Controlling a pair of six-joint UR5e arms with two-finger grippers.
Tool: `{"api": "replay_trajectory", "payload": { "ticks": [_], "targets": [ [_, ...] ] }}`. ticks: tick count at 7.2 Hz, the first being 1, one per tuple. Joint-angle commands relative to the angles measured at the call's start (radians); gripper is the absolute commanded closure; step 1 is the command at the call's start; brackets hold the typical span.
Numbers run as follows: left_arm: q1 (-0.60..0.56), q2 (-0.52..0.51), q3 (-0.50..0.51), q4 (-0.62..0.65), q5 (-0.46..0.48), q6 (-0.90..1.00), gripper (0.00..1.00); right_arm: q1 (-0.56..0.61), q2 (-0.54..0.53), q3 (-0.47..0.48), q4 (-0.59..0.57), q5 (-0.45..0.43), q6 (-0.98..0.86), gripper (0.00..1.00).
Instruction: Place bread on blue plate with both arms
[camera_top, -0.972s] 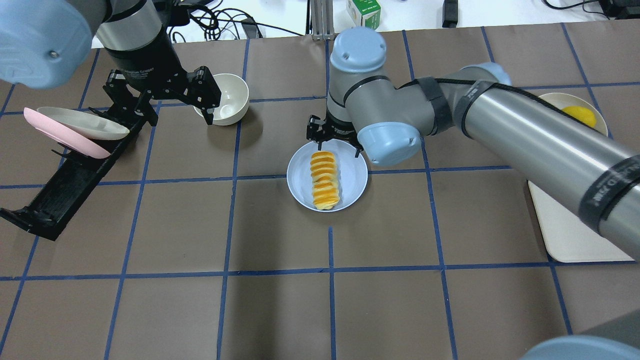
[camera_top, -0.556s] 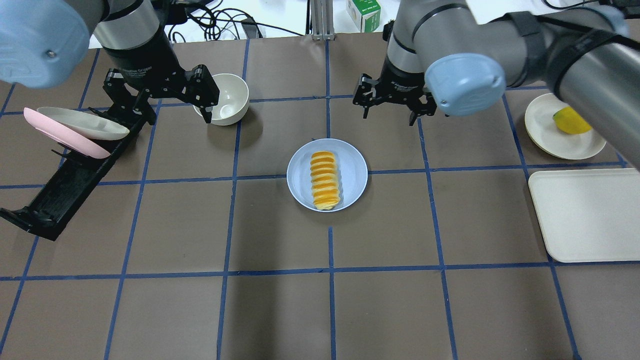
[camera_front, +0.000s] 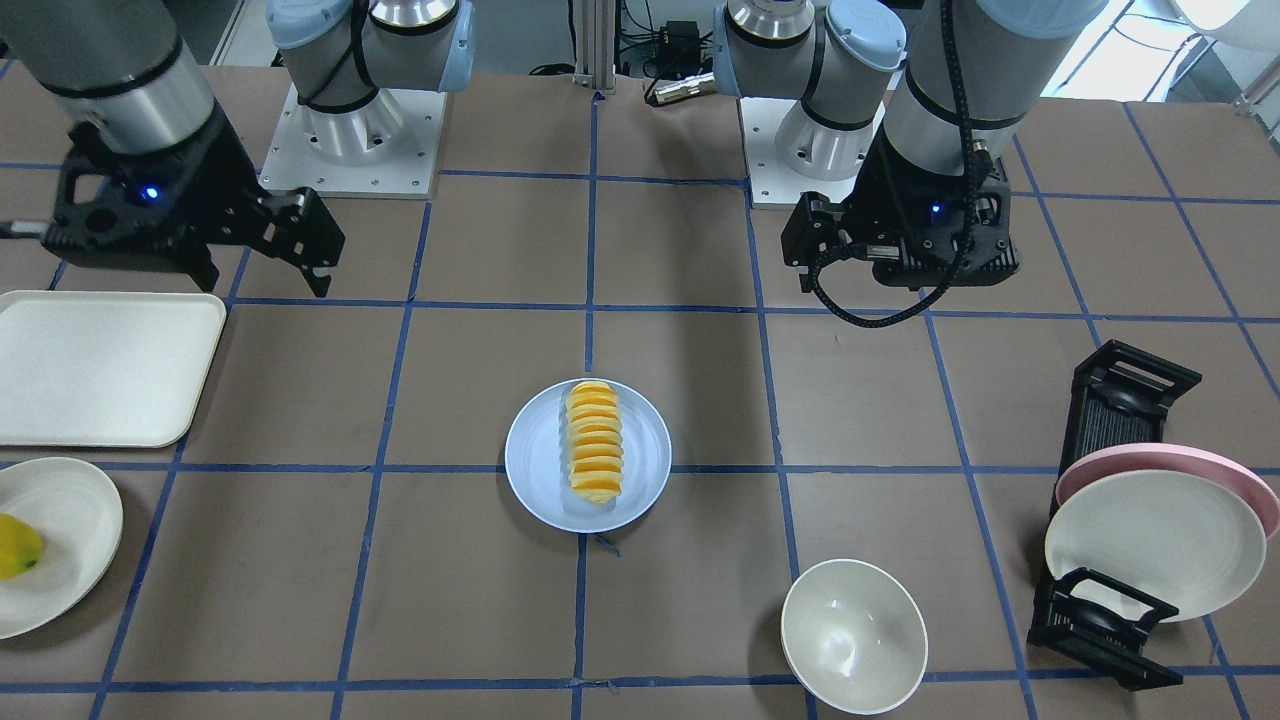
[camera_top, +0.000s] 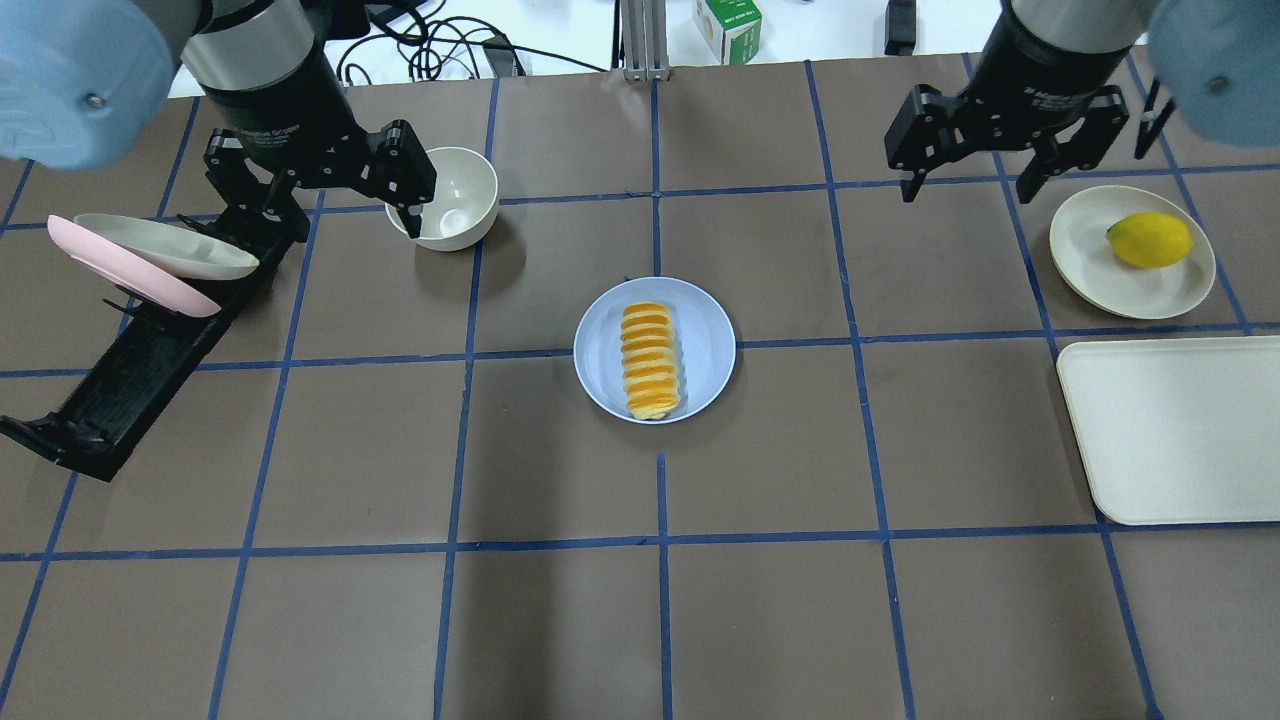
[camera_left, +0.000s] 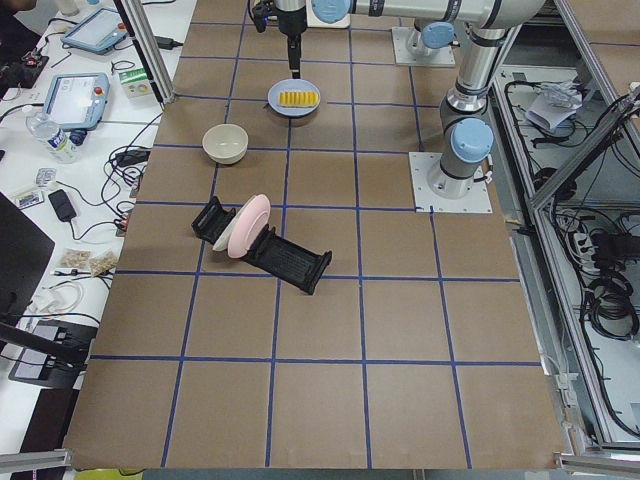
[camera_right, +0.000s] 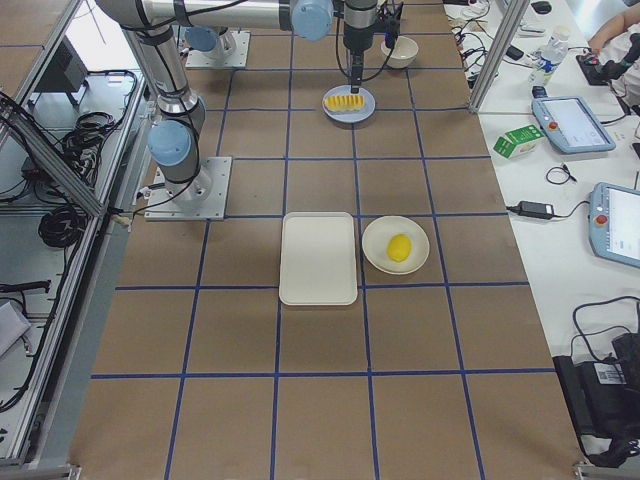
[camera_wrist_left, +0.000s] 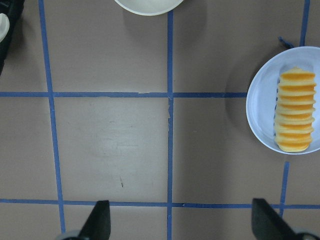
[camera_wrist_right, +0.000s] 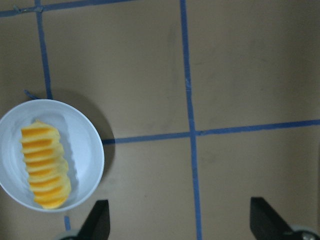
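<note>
- Upper left of the overhead view: my left claw (camera_top: 345, 215) hangs spread wide, gripping nothing, beside a white bowl (camera_top: 465, 200).
- Centre: the bread (camera_top: 650, 362) lies on the blue plate (camera_top: 705, 340), which sits on the surface (camera_top: 560, 480).
- Upper right: my right claw (camera_top: 968, 190) gapes wide, empty, well apart from the plate.

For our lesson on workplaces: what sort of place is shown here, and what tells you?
Most likely a robotics lab or test cell. The left arm and right arm are bolted to a table marked with a blue tape grid, and a teach pendant lies beside it.
</note>
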Motion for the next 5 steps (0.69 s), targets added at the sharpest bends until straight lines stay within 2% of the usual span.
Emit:
{"api": "replay_trajectory", "payload": {
  "ticks": [1, 4, 5],
  "targets": [
    [0.001, 0.002, 0.000, 0.001, 0.000, 0.005, 0.00, -0.006, -0.017, -0.019, 0.046, -0.005, -0.027, 0.00],
    [-0.002, -0.001, -0.003, 0.001, -0.003, -0.009, 0.00, 0.005, 0.020, -0.066, 0.051, 0.006, -0.022, 0.00],
    [-0.002, -0.007, 0.002, 0.015, -0.003, -0.012, 0.00, 0.005, 0.014, -0.050, 0.051, 0.007, -0.027, 0.00]
  ]
}}
